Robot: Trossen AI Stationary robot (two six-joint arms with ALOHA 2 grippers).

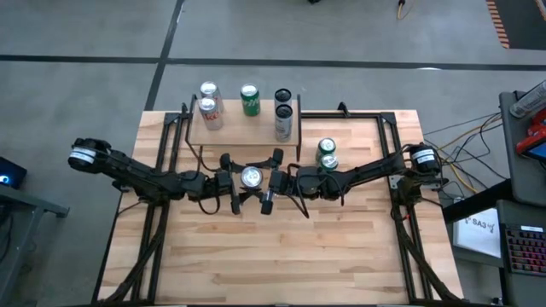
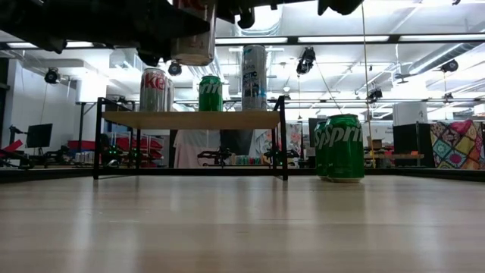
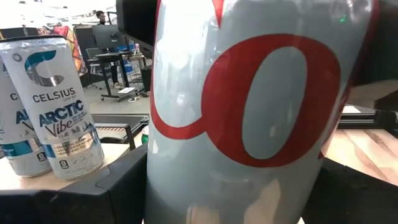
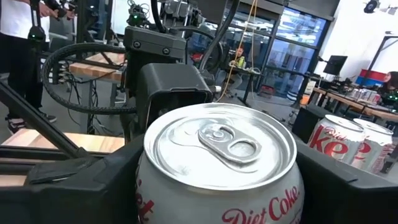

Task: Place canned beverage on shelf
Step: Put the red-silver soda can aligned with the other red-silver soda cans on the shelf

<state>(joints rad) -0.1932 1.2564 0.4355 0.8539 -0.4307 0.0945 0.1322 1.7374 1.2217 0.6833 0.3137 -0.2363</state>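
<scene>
A silver Diet Coke can (image 1: 251,177) hangs upright in the air over the table's middle, just near of the shelf (image 1: 243,130). My left gripper (image 1: 237,180) reaches it from the left and my right gripper (image 1: 266,180) from the right; both are shut on it. In the low view the can (image 2: 193,47) sits above the level of the shelf plank (image 2: 189,119). The shelf holds two Diet Coke cans (image 1: 210,102), a green Sprite can (image 1: 249,100) and two Celsius cans (image 1: 283,109), all standing upright. My left gripper pinches the can's side wall (image 3: 186,155) between its two fingers (image 3: 118,186), coming in level from the table's left. The can stands upright and clear of the table. My right gripper has the can's upper wall (image 4: 186,199) just under the rim between its two fingers (image 4: 87,180), roughly level from the table's right. The lid (image 4: 219,146) faces up.
Two green Sprite cans (image 1: 327,154) stand on the table to the right of the shelf, close beside my right arm; they show in the low view as the Sprite cans (image 2: 339,146). Black frame rails (image 1: 171,136) run along both sides of the table. Bare tabletop (image 1: 281,256) lies toward the near edge.
</scene>
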